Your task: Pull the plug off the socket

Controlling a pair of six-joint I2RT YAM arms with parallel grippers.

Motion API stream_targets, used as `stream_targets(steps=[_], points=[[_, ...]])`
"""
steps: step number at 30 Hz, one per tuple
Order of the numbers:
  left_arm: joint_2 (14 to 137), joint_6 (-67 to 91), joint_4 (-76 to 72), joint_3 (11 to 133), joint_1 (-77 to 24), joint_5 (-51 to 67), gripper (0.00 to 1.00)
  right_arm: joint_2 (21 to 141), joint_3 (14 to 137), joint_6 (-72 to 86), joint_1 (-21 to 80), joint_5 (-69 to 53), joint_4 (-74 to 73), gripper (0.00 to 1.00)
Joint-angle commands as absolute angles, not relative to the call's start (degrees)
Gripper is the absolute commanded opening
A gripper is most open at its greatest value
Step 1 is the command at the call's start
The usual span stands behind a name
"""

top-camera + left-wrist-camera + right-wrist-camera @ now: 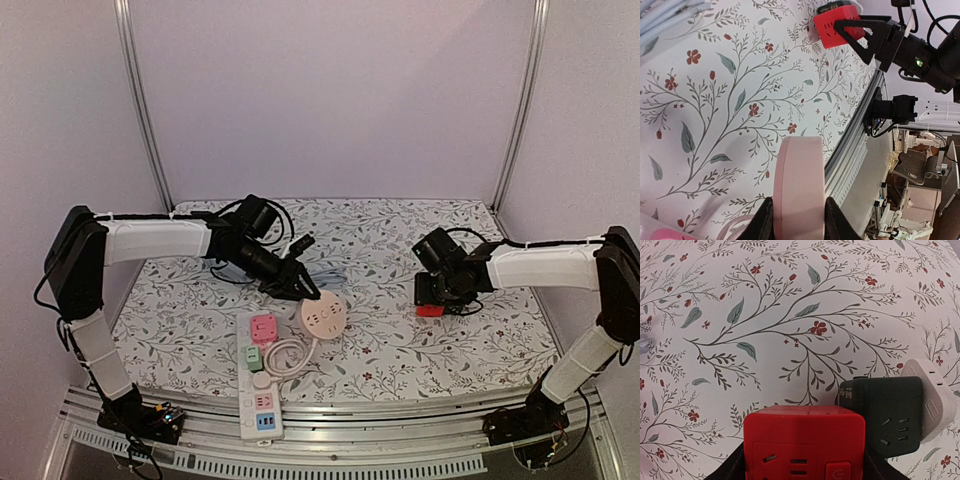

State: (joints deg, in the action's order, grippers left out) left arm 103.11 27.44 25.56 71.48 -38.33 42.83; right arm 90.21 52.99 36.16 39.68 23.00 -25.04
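My left gripper (303,290) (799,212) is shut on a round pink socket (324,318) (800,175), gripping its flat faces as it stands on edge over the table. Its pink cord (287,355) loops down to a pink plug (263,328) seated in a white power strip (260,400). My right gripper (433,297) (805,467) is shut on a red cube socket (430,309) (804,440), low on the table. The red cube also shows in the left wrist view (835,27).
A dark green cube adapter (885,415) with a white plug (939,400) on its far side sits right beside the red cube. A green plug (253,355) sits in the power strip. Grey cables (325,272) lie behind the left gripper.
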Motion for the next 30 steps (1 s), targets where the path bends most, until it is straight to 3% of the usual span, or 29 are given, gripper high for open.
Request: stream_targets(steps=[1,5,13,20,30], points=[[101.95,27.23,25.22,71.52,-37.88,43.41,0.3,92.19,55.05,35.77,39.33,24.88,-26.08,0.21],[101.9,27.07,25.29,71.54,-37.97,43.33,0.3,93.73,55.67,35.84,39.26,24.7,-26.23,0.31],[101.64,26.75,25.27,71.61,-38.53,43.34,0.3,93.49,55.99,35.83,39.2,24.49,-26.32,0.63],[101.36,27.99,24.55,72.34,-39.52,43.64,0.3,90.23,57.57,32.56,39.23,22.11,-27.15,0.85],[101.8,32.32,22.57,73.86,-41.32,40.45,0.3,81.64,58.25,30.33,39.2,21.75,-30.82,0.98]])
